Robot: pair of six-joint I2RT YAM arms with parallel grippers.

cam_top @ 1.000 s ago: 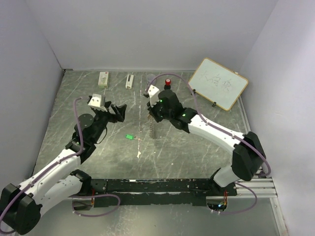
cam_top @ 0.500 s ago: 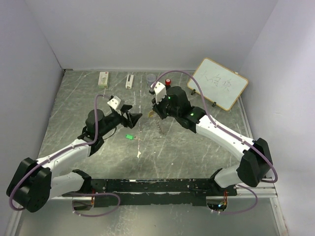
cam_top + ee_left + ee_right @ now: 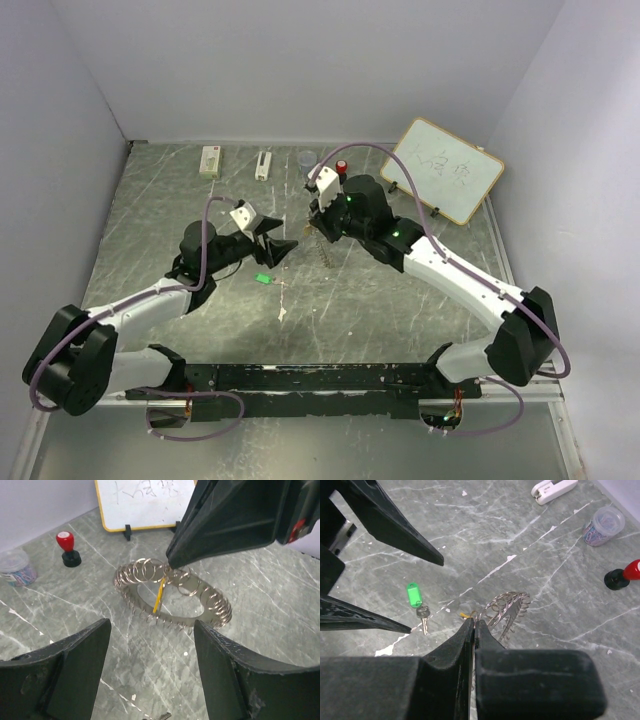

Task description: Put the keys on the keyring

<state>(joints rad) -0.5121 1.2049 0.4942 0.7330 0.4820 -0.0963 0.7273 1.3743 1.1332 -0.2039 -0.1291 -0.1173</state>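
Observation:
My right gripper (image 3: 474, 622) is shut on the rim of the keyring (image 3: 507, 609), a large silver ring with a coiled rim, and holds it tilted well above the table. The ring also shows in the left wrist view (image 3: 215, 602) and in the top view (image 3: 322, 252). The yellow-headed key (image 3: 159, 594) hangs at the ring beside the right fingers (image 3: 225, 525). The green-headed key (image 3: 414, 595) lies flat on the table, also seen from above (image 3: 263, 278). My left gripper (image 3: 152, 626) is open and empty, facing the ring from a short way off (image 3: 278, 246).
A red-capped black knob (image 3: 67, 547), a small cup of clips (image 3: 15, 567) and a whiteboard (image 3: 145, 500) stand behind the ring. A white stapler (image 3: 553, 489) and a white box (image 3: 210, 161) lie near the back wall.
My left gripper has swung right and down toward the keyring. My right gripper has shifted slightly back and right with the ring in it.

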